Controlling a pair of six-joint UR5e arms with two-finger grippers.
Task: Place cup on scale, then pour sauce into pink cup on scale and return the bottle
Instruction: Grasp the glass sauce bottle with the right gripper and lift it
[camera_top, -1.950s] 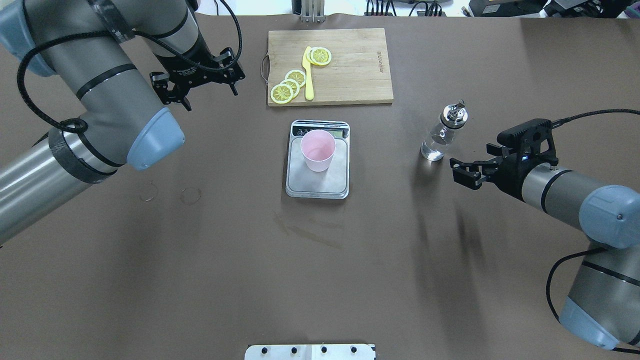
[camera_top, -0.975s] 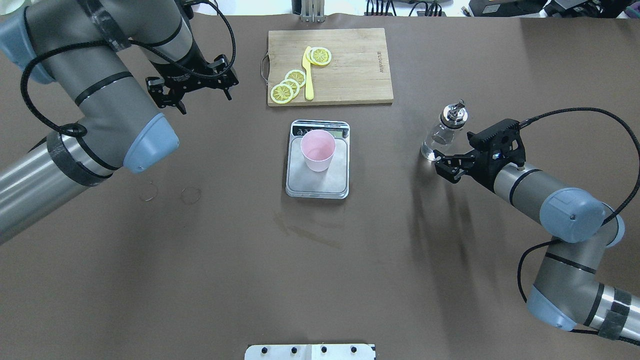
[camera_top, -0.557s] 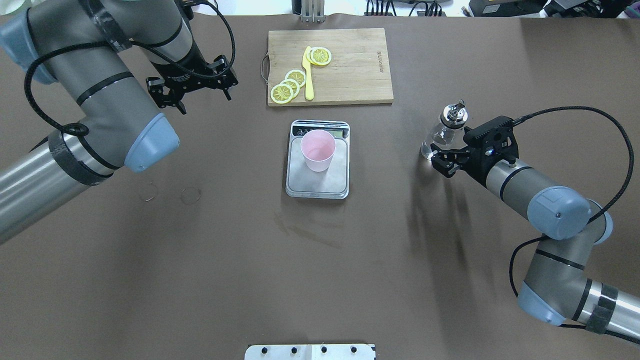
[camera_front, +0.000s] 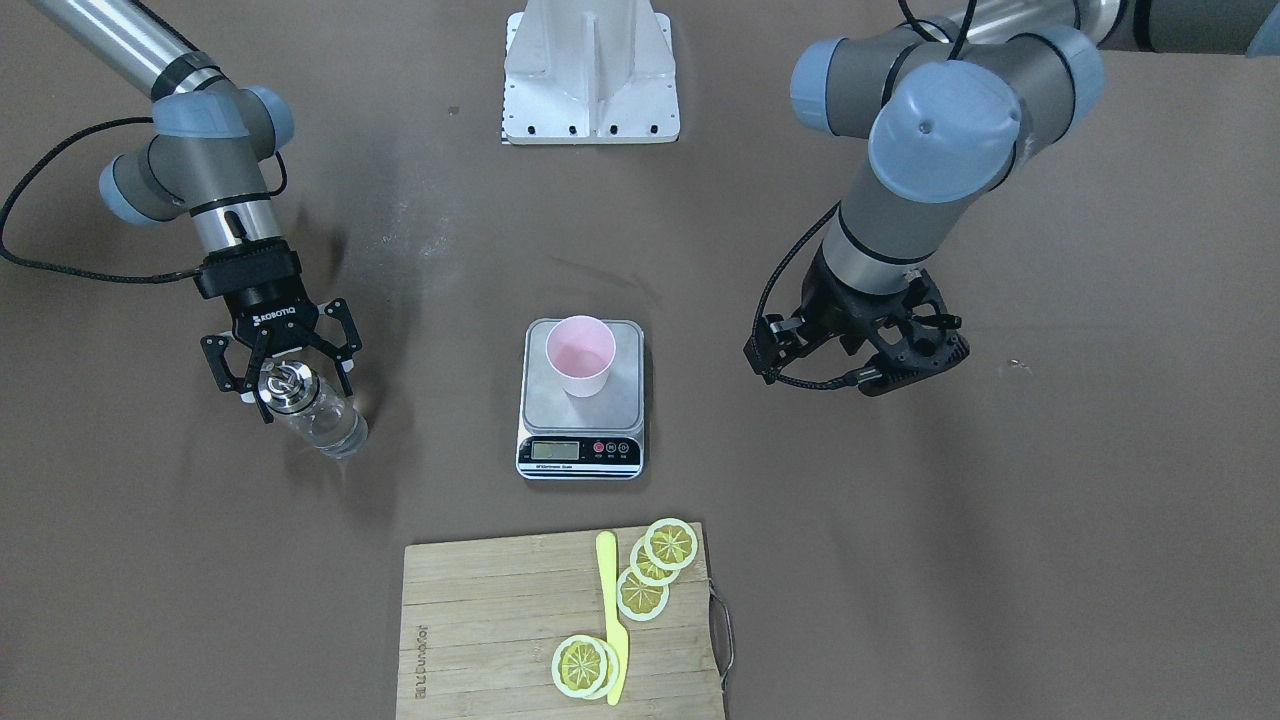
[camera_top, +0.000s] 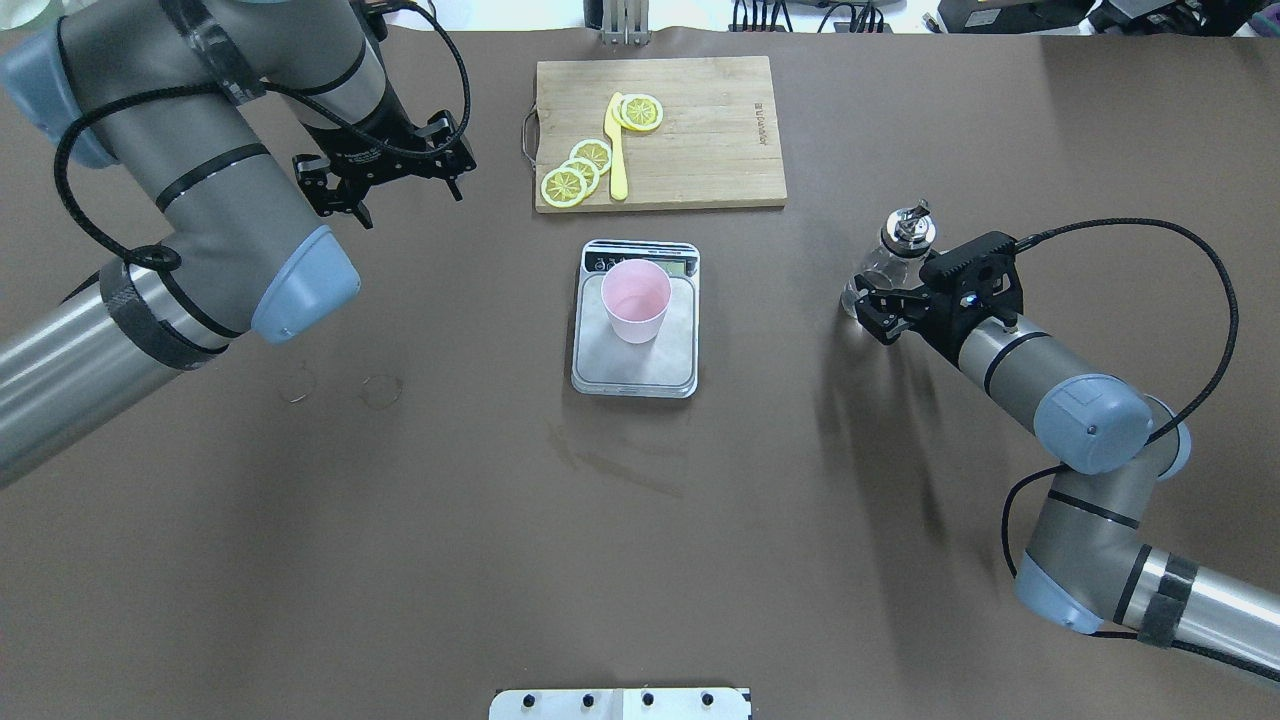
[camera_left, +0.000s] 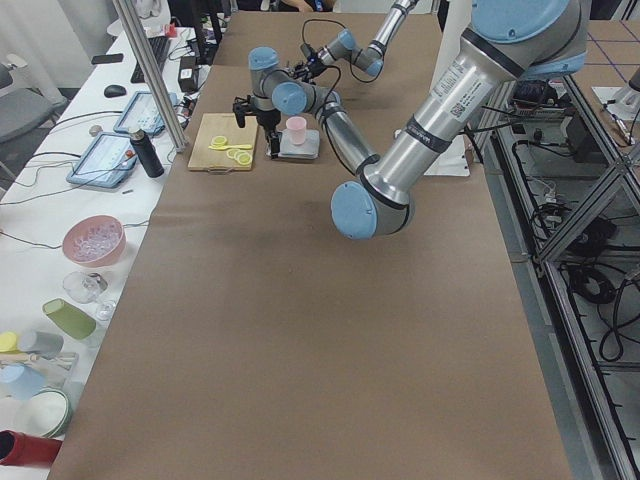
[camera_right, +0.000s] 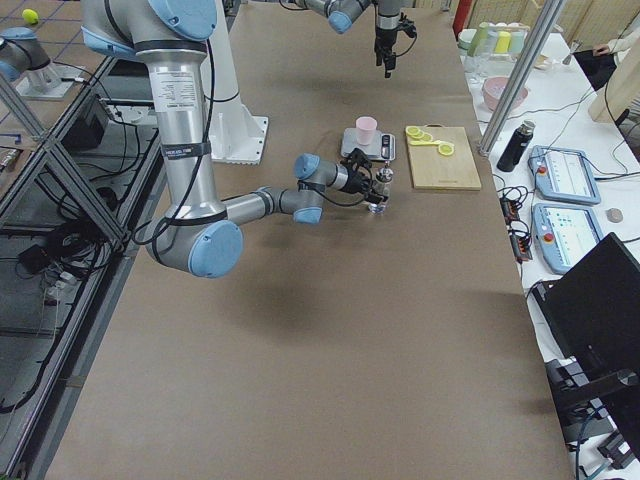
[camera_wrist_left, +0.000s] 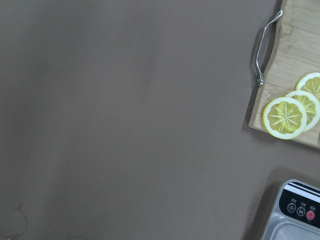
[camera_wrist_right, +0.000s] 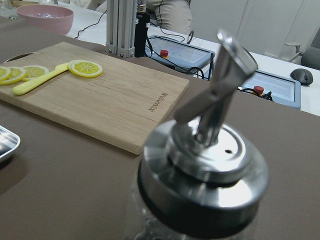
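Note:
The pink cup (camera_top: 636, 300) stands upright on the silver scale (camera_top: 640, 368) at the table's middle; it also shows in the front view (camera_front: 580, 355). The clear glass bottle (camera_top: 890, 262) with a metal pourer cap stands upright on the table to the right of the scale, with clear sauce in it. My right gripper (camera_top: 870, 306) is open, with a finger on each side of the bottle's body (camera_front: 325, 425). The right wrist view shows the cap (camera_wrist_right: 205, 165) very close. My left gripper (camera_top: 410, 198) is open and empty, far left of the scale.
A wooden cutting board (camera_top: 700, 130) with lemon slices (camera_top: 578, 172) and a yellow knife (camera_top: 617, 150) lies behind the scale. The robot's white base plate (camera_front: 592, 70) is at the table's near edge.
My right gripper has moved forward and left to the bottle and now straddles it. My left arm drew back a little to the left, then stayed still.

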